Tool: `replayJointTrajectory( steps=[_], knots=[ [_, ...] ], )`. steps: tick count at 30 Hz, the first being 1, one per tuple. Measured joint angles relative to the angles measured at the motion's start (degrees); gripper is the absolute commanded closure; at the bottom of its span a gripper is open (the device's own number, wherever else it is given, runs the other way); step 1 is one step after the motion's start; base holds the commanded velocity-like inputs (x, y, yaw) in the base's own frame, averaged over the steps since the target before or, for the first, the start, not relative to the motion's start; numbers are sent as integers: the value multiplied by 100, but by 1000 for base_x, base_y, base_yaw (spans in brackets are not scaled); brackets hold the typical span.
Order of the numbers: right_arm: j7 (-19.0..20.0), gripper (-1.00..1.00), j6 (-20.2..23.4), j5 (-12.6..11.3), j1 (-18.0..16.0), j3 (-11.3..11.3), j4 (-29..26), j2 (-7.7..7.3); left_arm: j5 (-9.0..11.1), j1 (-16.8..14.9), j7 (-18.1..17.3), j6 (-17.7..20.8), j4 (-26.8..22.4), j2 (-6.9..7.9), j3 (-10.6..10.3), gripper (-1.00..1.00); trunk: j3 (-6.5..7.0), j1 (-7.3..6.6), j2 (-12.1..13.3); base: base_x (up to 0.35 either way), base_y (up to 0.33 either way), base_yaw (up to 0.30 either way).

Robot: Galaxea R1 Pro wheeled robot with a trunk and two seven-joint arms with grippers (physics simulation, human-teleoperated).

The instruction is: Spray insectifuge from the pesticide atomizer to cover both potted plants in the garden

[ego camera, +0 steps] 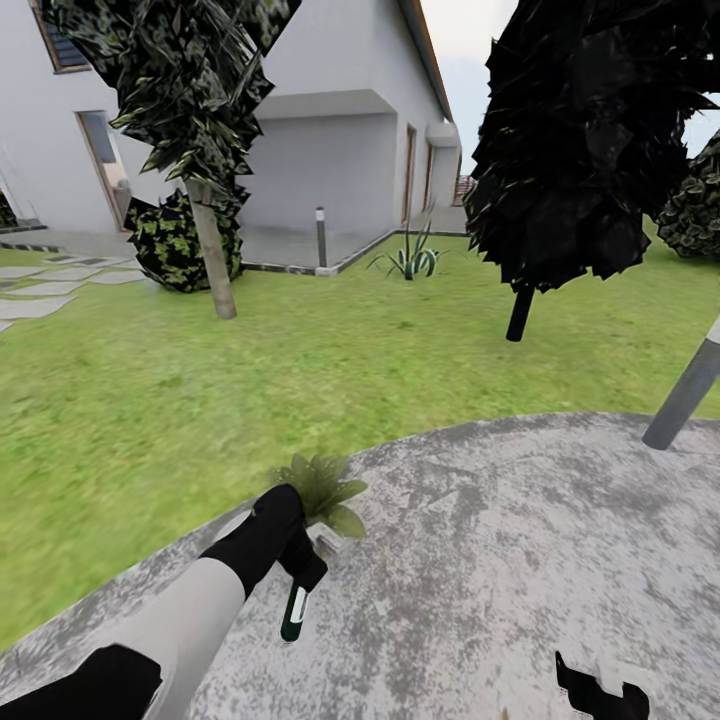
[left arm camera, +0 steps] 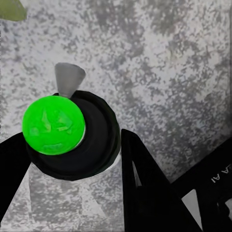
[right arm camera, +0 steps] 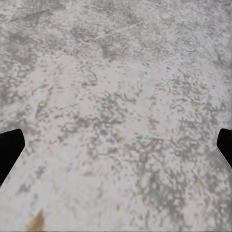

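Note:
My left gripper (ego camera: pixel 300 572) is shut on the pesticide atomizer (ego camera: pixel 293 612), a dark green bottle with a pale stripe that hangs below the fingers over the round grey patio (ego camera: pixel 520 560). In the left wrist view the atomizer (left arm camera: pixel 72 135) appears end-on between the black fingers (left arm camera: pixel 140 183), with a bright green round end and a small grey cone beside it. Just beyond the left gripper stands one potted plant (ego camera: pixel 322 490), a low rosette of green leaves at the patio's edge; its pot is mostly hidden. My right gripper (ego camera: pixel 600 697) (right arm camera: pixel 116 150) hangs open over bare paving.
A slanted grey post (ego camera: pixel 685 390) rises at the patio's right edge. On the lawn stand a pale tree trunk (ego camera: pixel 213 260), a dark-leaved tree (ego camera: pixel 520 312) and a spiky plant (ego camera: pixel 410 260). A bollard (ego camera: pixel 321 238) and stepping stones (ego camera: pixel 40 290) lie near the white house.

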Motion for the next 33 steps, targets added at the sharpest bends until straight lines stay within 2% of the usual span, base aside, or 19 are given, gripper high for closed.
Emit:
replayJointTrajectory(
  steps=[12,20,25,27,29,33],
  knots=[
    [0,-100,0,0,1,0,2,2,-6,282,-1,-2,-1,11,9,100,0,2,0,43,-17,0],
    [0,-100,0,-1,1,0,2,0,-6,344,5,-7,-87,12,37,100,0,-1,0,280,0,0],
    [0,-100,0,-4,-2,0,2,0,-4,372,4,-4,-35,17,20,100,0,2,0,44,0,0],
    [0,-100,0,-1,0,0,2,0,11,614,0,-9,-20,18,11,100,-1,2,0,0,0,0],
    [0,-100,0,0,1,0,2,0,153,665,4,-12,-38,18,10,100,0,2,0,0,0,0],
    [0,-100,0,-4,1,0,2,0,187,670,6,-15,-101,-8,25,100,0,2,0,0,0,0]
  ],
)
